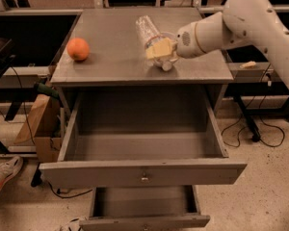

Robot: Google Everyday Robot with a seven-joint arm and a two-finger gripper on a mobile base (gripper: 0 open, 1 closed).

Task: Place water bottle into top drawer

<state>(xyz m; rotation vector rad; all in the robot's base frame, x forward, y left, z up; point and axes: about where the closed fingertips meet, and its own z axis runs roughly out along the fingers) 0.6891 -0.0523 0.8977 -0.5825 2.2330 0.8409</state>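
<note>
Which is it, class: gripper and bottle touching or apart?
Touching. The camera view shows the gripper, above the table, clamped across the bottle.

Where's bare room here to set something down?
The top drawer floor is bare wall to wall. On the tabletop, bare stretches lie between the orange and the bottle, and along the front edge. Crowded at right-centre, where the gripper grips the bottle.

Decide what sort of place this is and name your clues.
Probably a robotics lab or office workroom: dark desks stand behind, cables trail over the speckled floor, and a robot's gripper, over the top of the grey cabinet, holds a water bottle.
</note>
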